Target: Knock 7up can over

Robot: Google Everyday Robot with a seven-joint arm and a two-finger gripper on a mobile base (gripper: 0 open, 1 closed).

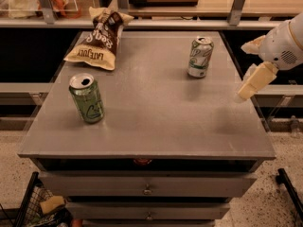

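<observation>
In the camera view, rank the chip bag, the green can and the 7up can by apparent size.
chip bag: largest.
green can: next, though it stands nearer the camera.
7up can: smallest, farther back; the cans may really match.
The gripper hangs at the table's right edge, right of the 7up can.

Pale silver-and-green aluminium 7up can [200,56] upright at 1 o'clock on the grey metal drawer table [151,126]. Cream two-finger gripper [246,72] hangs at the table's 3 o'clock edge, apart from that can. All-green aluminium can [87,99] upright at 9. Brown chip bag [100,40] lying at 11.
</observation>
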